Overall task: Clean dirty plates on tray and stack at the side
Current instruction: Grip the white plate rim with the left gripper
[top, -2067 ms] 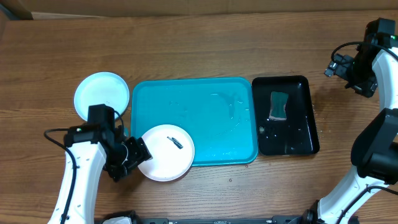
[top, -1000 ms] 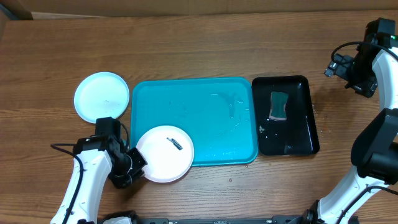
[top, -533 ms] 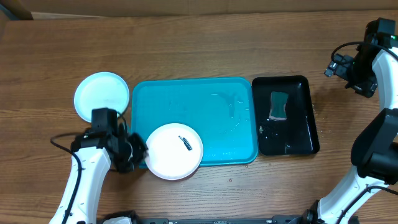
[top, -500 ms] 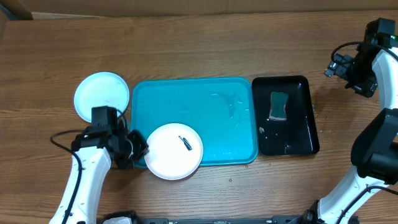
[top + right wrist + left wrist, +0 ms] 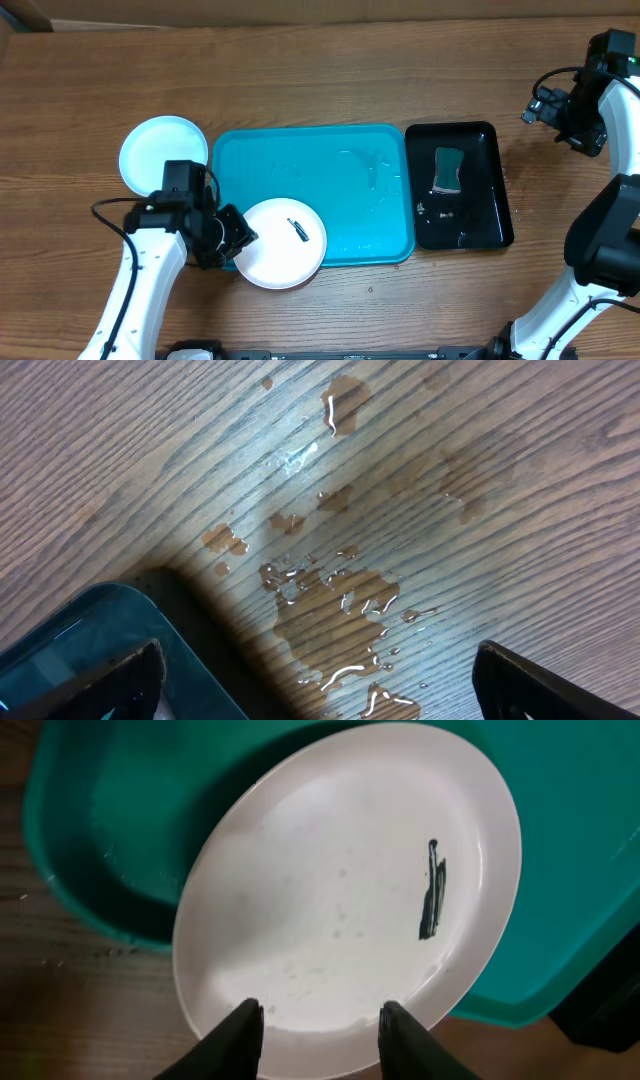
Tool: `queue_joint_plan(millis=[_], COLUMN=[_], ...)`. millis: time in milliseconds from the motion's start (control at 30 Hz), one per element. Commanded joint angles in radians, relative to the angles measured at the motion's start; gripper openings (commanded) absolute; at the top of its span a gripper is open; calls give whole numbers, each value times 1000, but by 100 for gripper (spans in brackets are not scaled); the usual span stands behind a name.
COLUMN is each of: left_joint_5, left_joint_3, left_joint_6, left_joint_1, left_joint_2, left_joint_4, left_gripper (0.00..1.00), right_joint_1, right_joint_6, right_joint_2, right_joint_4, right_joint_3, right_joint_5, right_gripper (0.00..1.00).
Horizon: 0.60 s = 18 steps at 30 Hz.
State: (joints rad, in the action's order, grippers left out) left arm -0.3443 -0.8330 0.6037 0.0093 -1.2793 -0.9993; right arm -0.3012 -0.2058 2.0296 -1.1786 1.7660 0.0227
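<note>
At the front-left corner of the large turquoise rectangular plastic tray (image 5: 330, 165), a round white plate (image 5: 283, 243) lies half across the raised rim, its near edge hanging out over the brown wooden table (image 5: 300, 70). A short dark smear (image 5: 432, 900) marks the plate to the right of its centre. The left gripper (image 5: 320, 1020) sits right at the plate's left edge. From its wrist camera, both black fingers (image 5: 240, 1032) stand apart above the near rim, side by side, with nothing pinched between them. A second plate, white and round (image 5: 163, 152), lies flat on the table just beside the tray's left end. To the tray's right is a smaller black plastic tray (image 5: 480, 225) holding a green sponge (image 5: 448, 168). The right gripper (image 5: 315, 675) hangs far off to the right with its jaws spread wide and empty, over a small puddle of water (image 5: 330, 605) on the wood near the black tray's corner.
</note>
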Motion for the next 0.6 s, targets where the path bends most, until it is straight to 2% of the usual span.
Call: queue_joint_plan(millis=[0,167,300,433,567], left_joint_5=[39,101,88,89,90], left_joint_3=[-85,-76,-40,-5,26], left_joint_6=[-44,-51,-50,-27,-19], left_joint_1=[-6,-39,-77,-95,-95], left_joint_2=[-3,-3,-3,-3,-3], left_joint_4=[-68,-127,-129,-118,-116], left_gripper=[40,40,40,30,35], right_joint_1=[-3,-3,-3,-3,-3], right_joint_6=[-5,-5,-5,-5,-5], right_joint_2=[-21,-21,-21,-21,-21], right_joint_4=[3,3,3,3,3], right_joint_3=[13,13,13,13,13], right_joint_5=[-1,-1,-1,-1,-1], right_gripper=[100,100,100,100,100])
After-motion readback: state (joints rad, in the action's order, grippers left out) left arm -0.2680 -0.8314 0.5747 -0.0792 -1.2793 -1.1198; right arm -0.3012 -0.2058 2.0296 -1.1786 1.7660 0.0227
